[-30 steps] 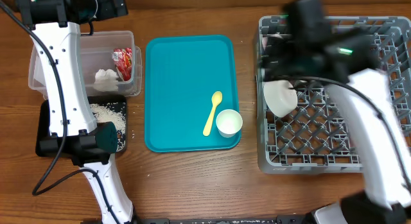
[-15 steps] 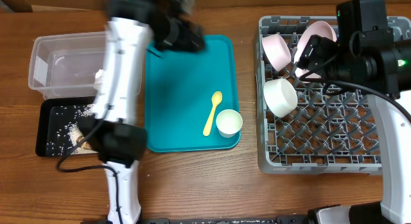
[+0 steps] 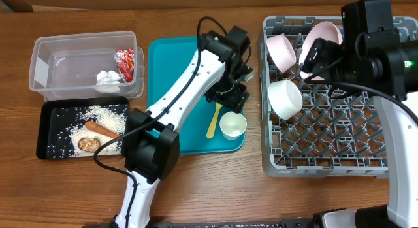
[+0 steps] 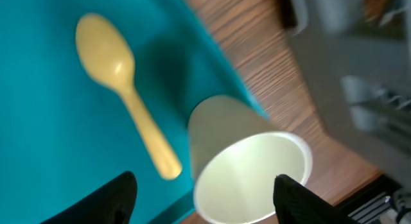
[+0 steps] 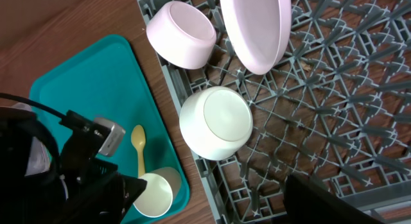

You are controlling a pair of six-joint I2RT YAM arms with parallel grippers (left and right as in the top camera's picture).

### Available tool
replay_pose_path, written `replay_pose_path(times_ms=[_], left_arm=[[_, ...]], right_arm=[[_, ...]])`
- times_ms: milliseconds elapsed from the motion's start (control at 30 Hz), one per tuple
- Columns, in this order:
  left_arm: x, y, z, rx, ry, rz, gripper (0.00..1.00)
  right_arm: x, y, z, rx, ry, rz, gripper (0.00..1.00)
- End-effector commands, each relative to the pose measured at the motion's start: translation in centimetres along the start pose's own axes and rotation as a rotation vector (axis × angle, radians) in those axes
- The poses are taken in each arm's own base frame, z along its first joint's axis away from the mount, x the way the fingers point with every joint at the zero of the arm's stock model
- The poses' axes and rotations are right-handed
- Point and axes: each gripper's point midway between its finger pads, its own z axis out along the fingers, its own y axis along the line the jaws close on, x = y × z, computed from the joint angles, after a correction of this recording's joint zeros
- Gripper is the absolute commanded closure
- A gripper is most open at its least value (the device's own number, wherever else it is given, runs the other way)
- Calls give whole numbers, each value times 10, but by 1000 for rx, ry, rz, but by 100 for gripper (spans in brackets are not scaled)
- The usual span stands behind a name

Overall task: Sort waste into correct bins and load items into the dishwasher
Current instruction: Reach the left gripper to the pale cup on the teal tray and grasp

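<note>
**A:** Left end of the counter (image 3: 196, 189)?
**B:** Wrapper (image 3: 125, 61) and napkin (image 3: 108, 78) lie in the clear tub (image 3: 39, 71). Rice (image 3: 104, 114) lies in the black tray (image 3: 49, 149).
**A:** Centre?
**B:** Your left gripper (image 4: 205, 192) has its jaws spread just above the cup (image 4: 247, 166), beside the spoon (image 4: 122, 89) on the teal tray (image 3: 176, 91).
**A:** Right?
**B:** Your right gripper (image 3: 315, 58) hangs with jaws spread over the rack (image 3: 313, 162), which holds the bowls (image 3: 285, 97) and plate (image 5: 253, 31).

A teal serving tray (image 3: 168, 68) is lying flat near the middle of a brown wooden table (image 3: 196, 189) (its grain running left to right), the tray's long sides running from near to far.
</note>
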Motion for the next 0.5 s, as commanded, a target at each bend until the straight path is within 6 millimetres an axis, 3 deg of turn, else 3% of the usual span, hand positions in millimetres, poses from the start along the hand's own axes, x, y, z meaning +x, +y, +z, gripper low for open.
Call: replay_pose_path(times_ms=[0,167,300,367,467], left_arm=[[8,18,4,-39,36,-104,32],[20,10,17,18,86,-155,36],[26,9,38,17,114,-202,55],[30,10,48,14,128,-229,59],[35,12,58,12,139,-248,77]], right_arm=[[-1,3,-4,-12,-12,-12,18],[-1,4,-4,-13,-13,-12,18],[0,3,-4,-9,-8,-12,18],[1,2,-4,-6,-5,-12,18],[0,2,-4,-7,-6,-12,18]])
